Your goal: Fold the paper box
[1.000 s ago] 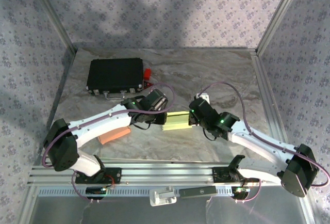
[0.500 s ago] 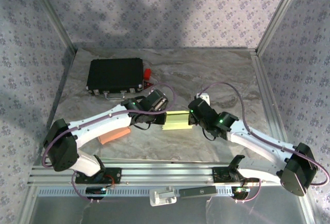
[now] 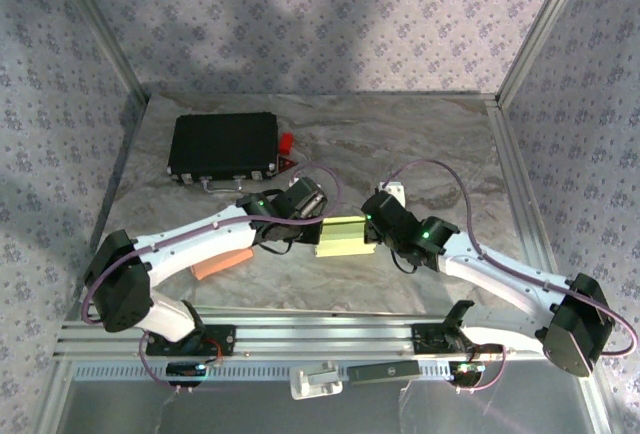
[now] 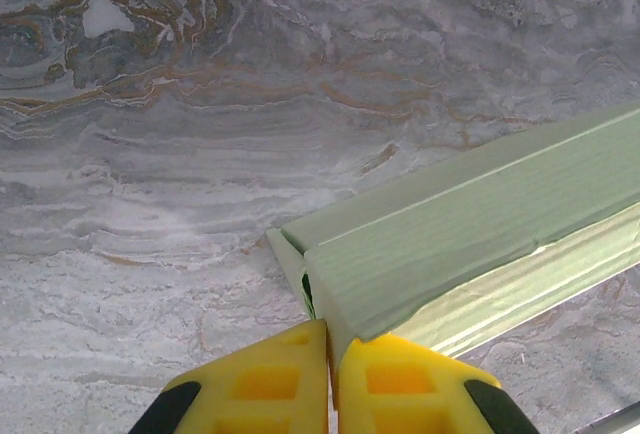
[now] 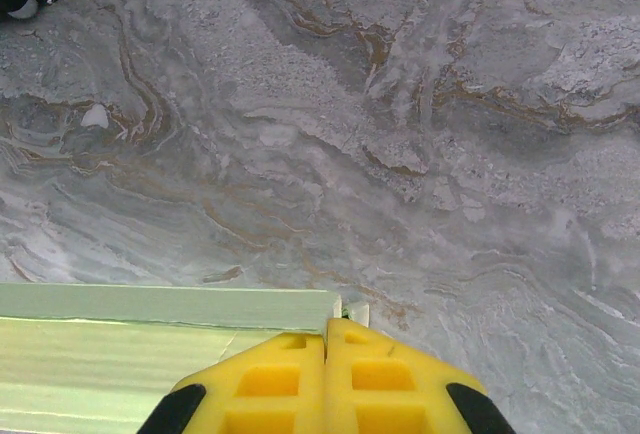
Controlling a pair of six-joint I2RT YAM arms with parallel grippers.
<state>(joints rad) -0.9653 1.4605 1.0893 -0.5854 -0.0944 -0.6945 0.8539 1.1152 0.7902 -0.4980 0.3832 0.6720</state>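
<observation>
Nearest the arm bases, straight in front of the black case point(image 3: 222, 146), we saw a flat orange piece point(image 3: 222, 262) on the marbled table point(image 3: 420, 144). A little farther in, nearer than the case and off to its right, lay the paper box point(image 3: 340, 234). It was a long, pale green trough, half folded, with one long wall standing and creased and its lighter inner face showing. The left gripper point(image 4: 328, 329) had its yellow fingers pressed together on the end of the box toward the case, the wall running into the seam between them. The right gripper point(image 5: 327, 339) pinched the end away from the case in the same way. The case itself was farthest, its lid down, so we could not tell its contents. A red object point(image 3: 287, 142) sat just beside its right end.
</observation>
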